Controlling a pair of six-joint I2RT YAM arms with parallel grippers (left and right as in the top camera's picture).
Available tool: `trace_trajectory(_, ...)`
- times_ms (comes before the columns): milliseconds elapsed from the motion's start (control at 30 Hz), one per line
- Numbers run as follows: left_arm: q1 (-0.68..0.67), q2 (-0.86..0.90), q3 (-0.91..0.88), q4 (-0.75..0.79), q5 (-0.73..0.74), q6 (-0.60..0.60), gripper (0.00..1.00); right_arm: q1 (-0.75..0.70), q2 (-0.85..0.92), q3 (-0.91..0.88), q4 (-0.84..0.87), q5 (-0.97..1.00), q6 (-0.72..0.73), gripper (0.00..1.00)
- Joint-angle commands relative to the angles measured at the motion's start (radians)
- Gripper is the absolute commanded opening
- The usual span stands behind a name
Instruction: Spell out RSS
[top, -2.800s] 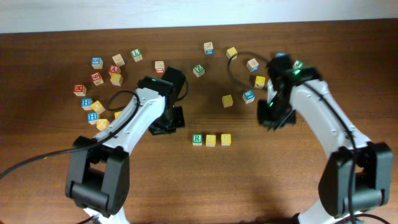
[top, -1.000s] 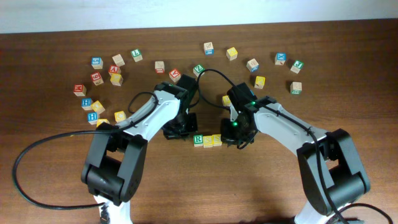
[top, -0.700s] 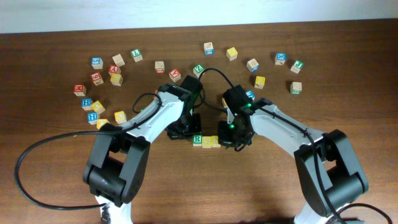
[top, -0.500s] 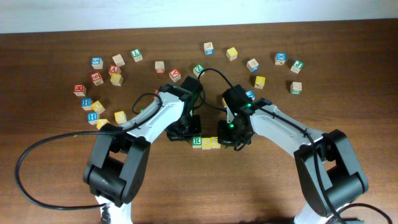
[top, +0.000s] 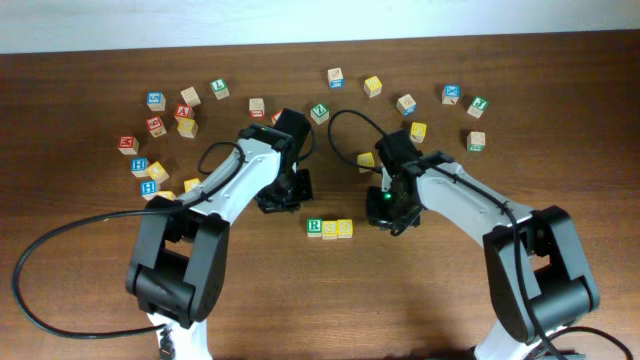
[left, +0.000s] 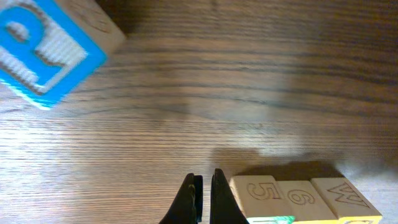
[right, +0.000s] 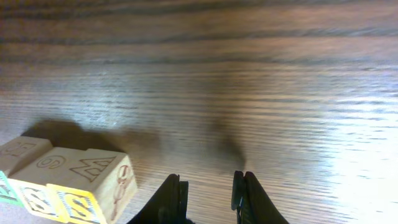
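Observation:
Three letter cubes stand touching in a row at the table's middle front: the green R cube (top: 314, 228), then two yellow cubes (top: 330, 229) (top: 345, 228). My left gripper (top: 281, 200) hangs shut and empty just back-left of the row. In the left wrist view its fingertips (left: 202, 194) sit next to the R cube (left: 261, 198), whose side shows a carved 5. My right gripper (top: 389, 213) is open to the right of the row, holding nothing. In the right wrist view it (right: 208, 193) stands apart from the end yellow cube (right: 93, 183).
Several loose letter cubes lie scattered at the back left (top: 160, 130) and back right (top: 418, 131). A blue P cube (left: 43, 46) lies close behind my left gripper. Bare wood stretches in front of the row.
Both grippers have drawn back from the row, left to the back-left and right to the right. The right gripper's jaws have parted. The three cubes now sit pressed together.

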Motion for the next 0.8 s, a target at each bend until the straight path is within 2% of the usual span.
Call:
trace_trajectory(0, -0.029, 0.010, 0.016, 0.002, 0.023, 0.016, 0.00, -0.009, 0.007, -0.004, -0.009, -0.023, -0.032, 0.19)
trace_trajectory(233, -0.108, 0.027, 0.016, 0.024, 0.038, 0.016, 0.00, -0.008, 0.007, -0.004, -0.010, -0.008, -0.044, 0.19)
trace_trajectory(767, -0.114, 0.027, 0.016, 0.018, 0.042, 0.016, 0.00, -0.008, 0.007, -0.004, -0.018, -0.010, -0.047, 0.19)
